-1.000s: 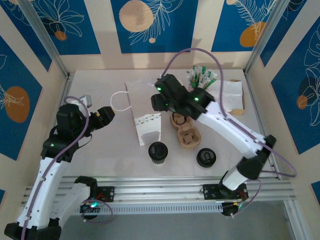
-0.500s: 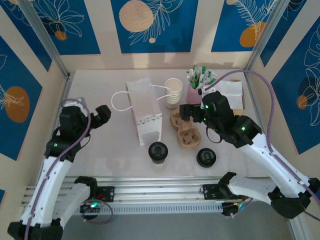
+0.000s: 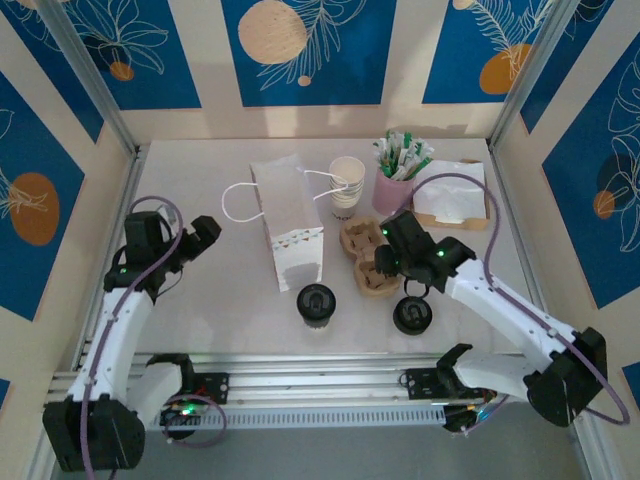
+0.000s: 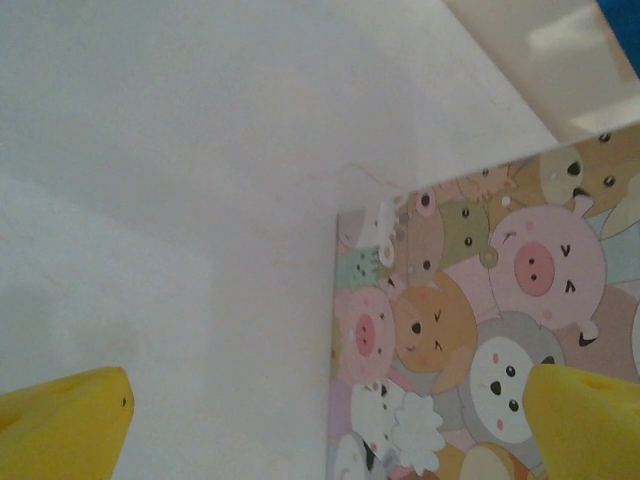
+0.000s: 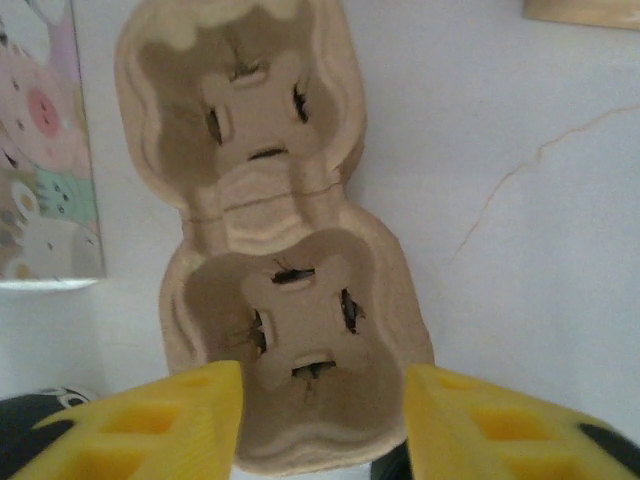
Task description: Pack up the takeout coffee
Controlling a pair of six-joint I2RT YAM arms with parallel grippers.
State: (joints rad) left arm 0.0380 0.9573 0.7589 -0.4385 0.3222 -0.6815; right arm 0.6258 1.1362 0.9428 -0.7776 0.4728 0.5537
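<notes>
Right hand (image 5: 320, 400): yellow fingers partly spread, gripping nothing, poised low over the near well of the brown moulded-pulp two-cup carrier (image 5: 270, 200), which lies just right of the tall white paper gift bag (image 3: 290, 235).

Left hand (image 3: 207, 232): fingers fully spread, empty, well left of the bag, above the white worktop (image 3: 220, 300).

The takeout coffee (image 3: 316, 303), a pale paper cup with a round black lid, stands just in front of the bag.

Change: one second ago the right arm reached over the bag's far right edge. It has since swung back and down to the carrier.
</notes>
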